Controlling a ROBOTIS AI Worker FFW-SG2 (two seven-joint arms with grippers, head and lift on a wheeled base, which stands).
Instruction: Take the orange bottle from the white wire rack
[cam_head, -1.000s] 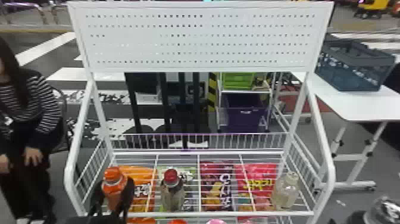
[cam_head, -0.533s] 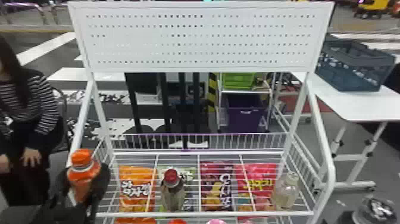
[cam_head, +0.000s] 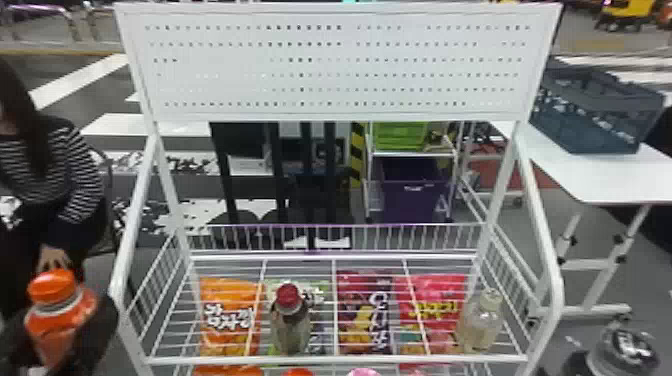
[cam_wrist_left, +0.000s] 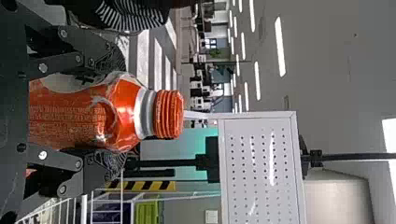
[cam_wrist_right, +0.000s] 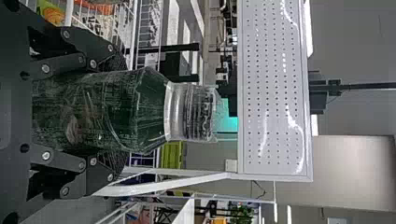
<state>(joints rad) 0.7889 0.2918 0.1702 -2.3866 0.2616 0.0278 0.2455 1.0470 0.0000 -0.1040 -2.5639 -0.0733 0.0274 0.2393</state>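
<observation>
"Where to look for the orange bottle (cam_head: 56, 322)?"

"Off the wire rack (cam_head: 340, 359), past its left edge, near the front left corner. Gripped on both sides by the left hand (cam_head: 62, 332), cap on. Can't tell the contents behind that orange wrapping."

"And with the right hand (cam_head: 580, 362)?"

"Grasping a clear-capped bottle (cam_head: 627, 347), past the front right corner. Looks dark green through the clear wall; can't say if filled."

"And on the rack?"

"Near the front edge, left of the middle, see a red-capped bottle (cam_head: 290, 327). By the front right corner, find a pale-capped bottle (cam_head: 479, 325), faintly yellowish. Through the wires, spot an orange bag (cam_head: 227, 320), a purple bag (cam_head: 365, 312) and a pink bag (cam_head: 432, 295)."

"Beyond the right edge?"

"Look on the counter (cam_head: 600, 182) for a dark crate (cam_head: 595, 130). Can't make out the contents."
</observation>
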